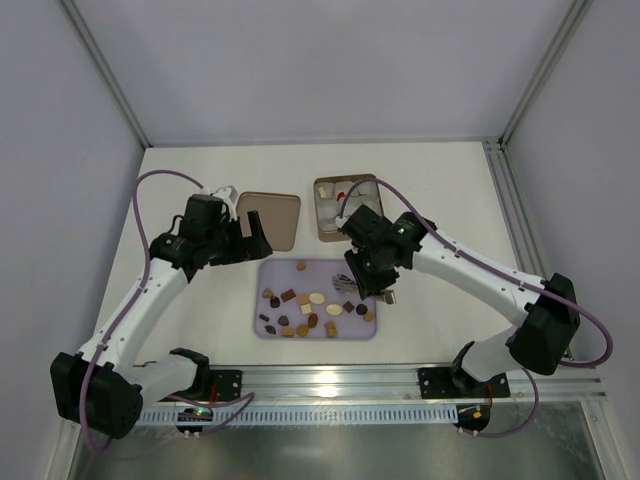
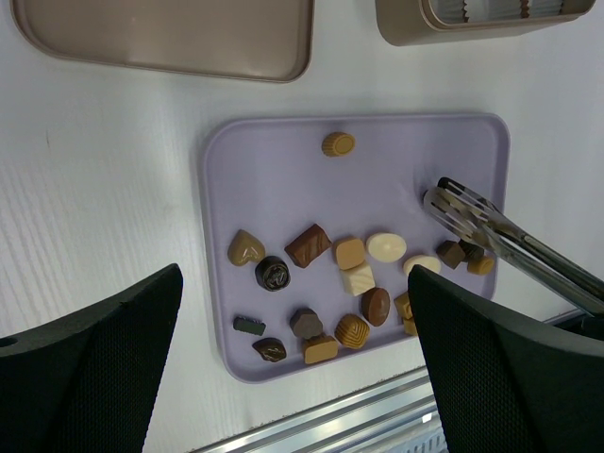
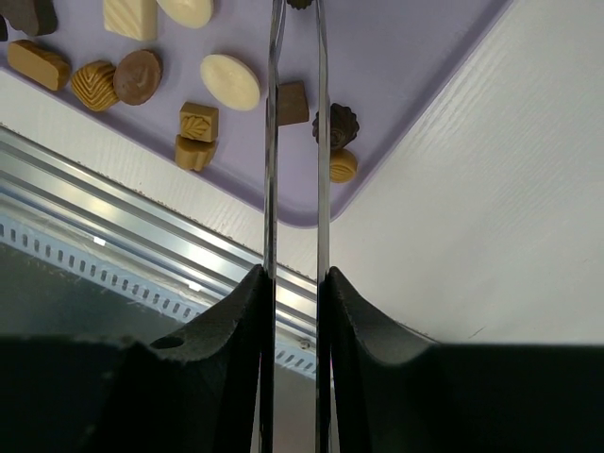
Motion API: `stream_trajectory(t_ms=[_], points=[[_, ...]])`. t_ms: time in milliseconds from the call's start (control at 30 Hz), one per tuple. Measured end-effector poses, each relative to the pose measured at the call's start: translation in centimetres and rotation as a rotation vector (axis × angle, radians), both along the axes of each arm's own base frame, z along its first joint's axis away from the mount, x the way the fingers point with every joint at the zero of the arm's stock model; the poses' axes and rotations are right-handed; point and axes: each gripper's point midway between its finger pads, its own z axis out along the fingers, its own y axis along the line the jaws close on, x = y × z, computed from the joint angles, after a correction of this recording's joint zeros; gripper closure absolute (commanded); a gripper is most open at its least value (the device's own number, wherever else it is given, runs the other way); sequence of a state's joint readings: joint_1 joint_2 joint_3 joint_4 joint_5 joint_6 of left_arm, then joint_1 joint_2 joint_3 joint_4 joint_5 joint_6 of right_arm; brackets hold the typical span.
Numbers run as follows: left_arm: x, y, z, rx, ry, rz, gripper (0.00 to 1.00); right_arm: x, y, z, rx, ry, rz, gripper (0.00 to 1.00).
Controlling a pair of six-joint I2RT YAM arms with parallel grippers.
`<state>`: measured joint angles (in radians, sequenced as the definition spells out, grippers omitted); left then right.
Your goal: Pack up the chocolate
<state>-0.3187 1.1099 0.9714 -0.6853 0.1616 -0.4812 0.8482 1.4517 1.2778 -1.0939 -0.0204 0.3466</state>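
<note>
Here we are over the lavender tray (image 2: 274,170), and the chocolate (image 2: 308,244) is all spread across it: browns, caramels and creams crowd the near half, while one caramel piece (image 2: 338,143) sits alone up by the far edge. The right gripper (image 3: 294,276) is clamped on a pair of metal tongs (image 2: 510,241), one finger pressing each arm, so the two arms run nearly parallel with only a slim gap between them. The tong tips hang over the right side of the tray, just beside a small cluster of dark and caramel pieces near that edge; I cannot tell whether they touch anything. The left gripper (image 2: 297,283) hovers wide open by the tray's far-left corner, gripping nothing. Beyond the tray, on the white table (image 2: 94,189), lies the gold-brown lid (image 2: 170,33), and to its right stands the tin (image 2: 415,28) with white paper cups (image 2: 472,9) inside.
</note>
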Motion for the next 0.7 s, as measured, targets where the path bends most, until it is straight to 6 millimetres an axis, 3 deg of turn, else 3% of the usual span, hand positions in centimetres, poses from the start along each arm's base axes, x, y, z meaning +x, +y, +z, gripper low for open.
stream_trajectory(t_ms=[400,567,700], points=[[0.0,0.0,0.0,0.000,0.000,-0.001,0.00,1.8,-0.2,2.0,0.035,-0.038,-0.047,0.68],[0.0,0.0,0.0,0.000,0.000,-0.001,0.00,4.2,-0.4,4.4,0.083,-0.096,-0.090,0.68],[-0.1,-0.1,0.0,-0.005,0.002,-0.005,0.00,7.5,-0.7,7.0,0.127,-0.163,-0.139,0.68]])
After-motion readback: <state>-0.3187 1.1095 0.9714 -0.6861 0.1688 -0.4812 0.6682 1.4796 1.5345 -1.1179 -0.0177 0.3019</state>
